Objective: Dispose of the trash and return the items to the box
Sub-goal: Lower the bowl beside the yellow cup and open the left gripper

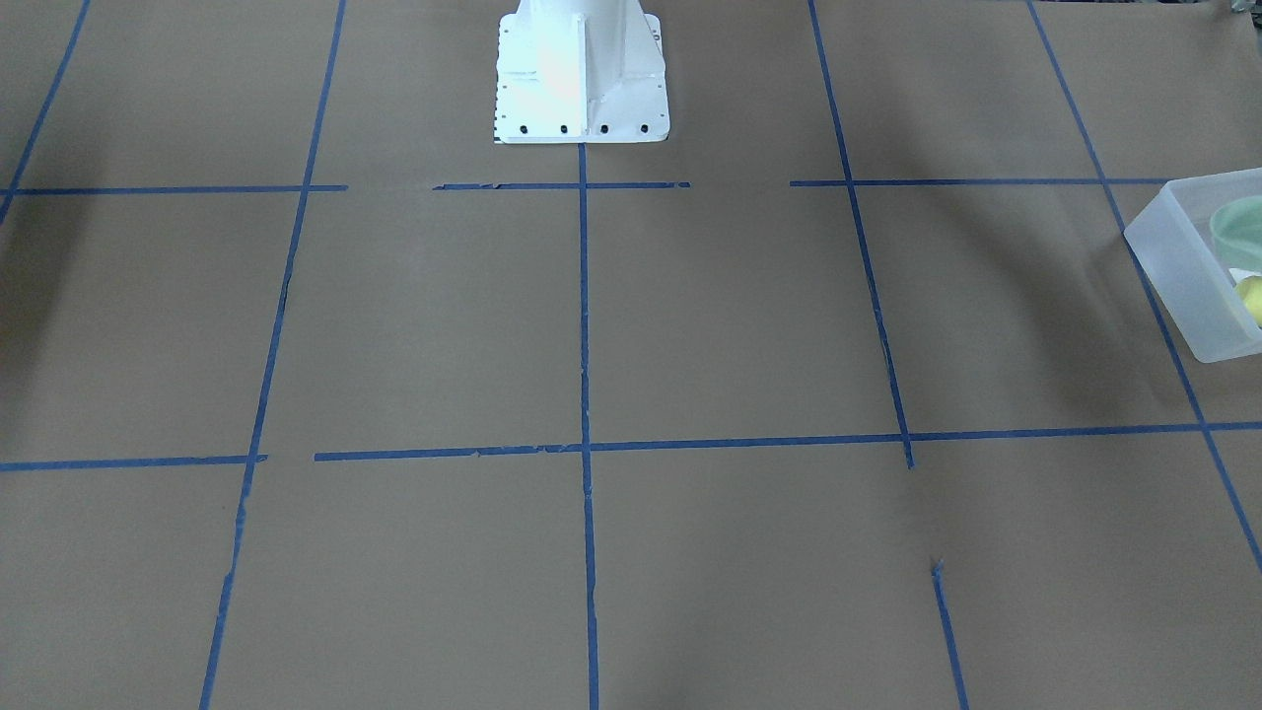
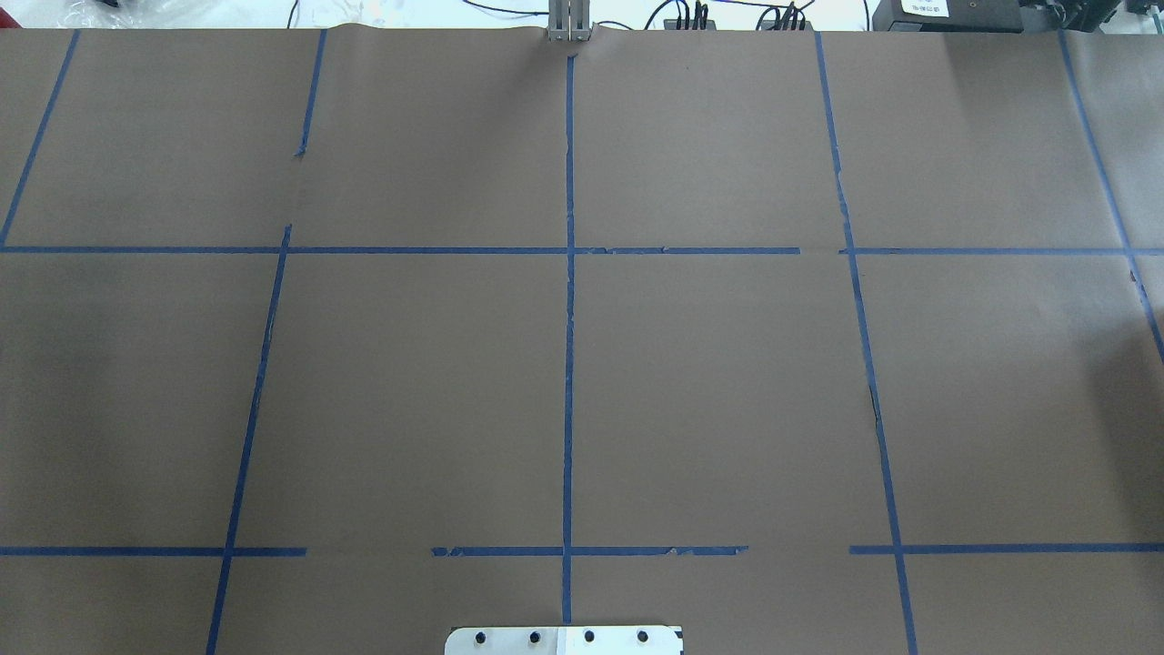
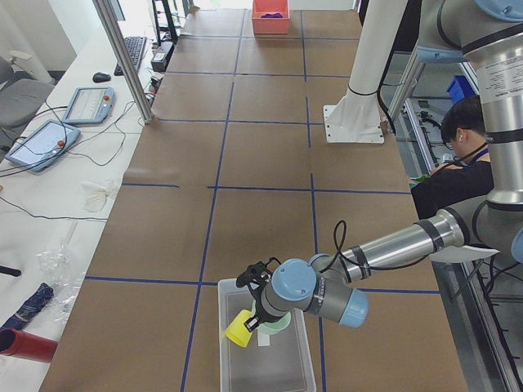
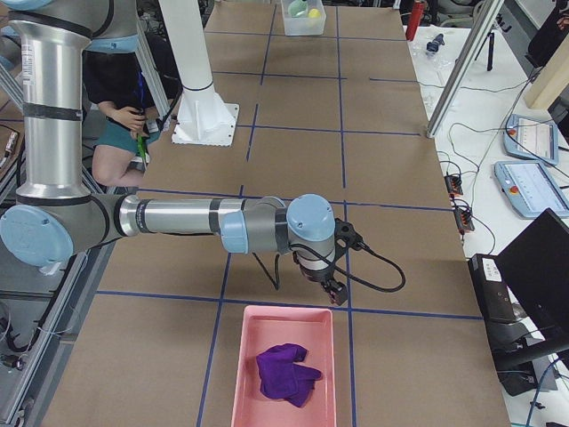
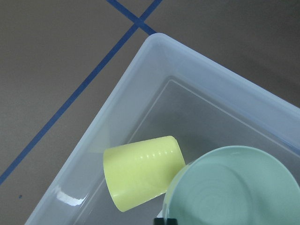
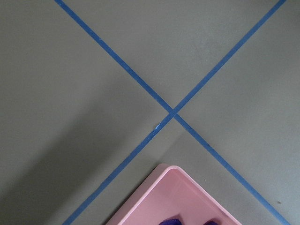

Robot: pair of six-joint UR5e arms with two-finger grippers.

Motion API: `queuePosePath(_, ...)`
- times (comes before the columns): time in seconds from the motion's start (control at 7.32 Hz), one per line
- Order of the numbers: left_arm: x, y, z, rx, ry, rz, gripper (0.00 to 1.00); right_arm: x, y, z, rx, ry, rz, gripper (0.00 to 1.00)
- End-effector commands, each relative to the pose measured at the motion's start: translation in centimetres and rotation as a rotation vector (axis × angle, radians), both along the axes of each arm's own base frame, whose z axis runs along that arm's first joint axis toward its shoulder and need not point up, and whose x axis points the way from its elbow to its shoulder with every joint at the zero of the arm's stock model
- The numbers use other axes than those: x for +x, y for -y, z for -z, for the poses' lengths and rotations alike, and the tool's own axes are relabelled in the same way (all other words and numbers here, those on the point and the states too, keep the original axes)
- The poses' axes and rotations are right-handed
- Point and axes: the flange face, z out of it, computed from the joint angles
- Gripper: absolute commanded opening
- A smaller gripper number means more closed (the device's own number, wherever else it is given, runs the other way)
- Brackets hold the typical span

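Observation:
The box (image 3: 265, 363), a frosted-white bin, sits at the table's end near my left arm. The yellow cup (image 5: 140, 171) lies on its side inside it, beside the mint-green bowl (image 5: 234, 187). Box (image 1: 1178, 266), bowl (image 1: 1240, 229) and cup (image 1: 1252, 298) also show at the front-facing view's right edge. My left gripper (image 3: 257, 317) hangs just over the box above cup and bowl; it is nearly closed. My right gripper (image 4: 336, 294) hovers over the table just beyond the pink tray; I cannot tell its state.
A pink tray (image 4: 258, 391) with the purple rag (image 4: 284, 372) in it sits at the table's right end; its corner shows in the right wrist view (image 6: 173, 197). The white robot base (image 1: 582, 74) stands at the table's back edge. An operator (image 3: 458, 155) sits behind the robot.

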Motion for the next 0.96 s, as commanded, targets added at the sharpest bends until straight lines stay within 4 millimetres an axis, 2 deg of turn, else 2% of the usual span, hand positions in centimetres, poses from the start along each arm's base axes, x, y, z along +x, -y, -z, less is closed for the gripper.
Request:
queuePosePath(0.0,0.0,0.3,1.0,-0.024,-0.024,0.058,1.00,0.0,-0.1,-0.1,-0.064,0.017,-0.064,1.00)
queuePosePath(0.27,-0.1,2.2,7.2,-0.077,-0.103,0.226,1.00,0.0,-0.2,-0.1,-0.116,0.029,-0.120,1.00)
queuePosePath(0.55,0.0,4.0,14.6,-0.209,-0.201,0.412,1.00,-0.3,-0.2,0.2,-0.210,0.052,-0.217,0.99)
queuePosePath(0.68,0.4,5.2,18.8,-0.252,-0.185,0.412,1.00,-0.9,0.1,0.6,-0.268,0.064,-0.273,0.98)
queuePosePath(0.82,0.3,5.2,21.8,-0.294,-0.185,0.415,1.00,-1.3,0.2,1.7,-0.337,0.084,-0.359,0.97)
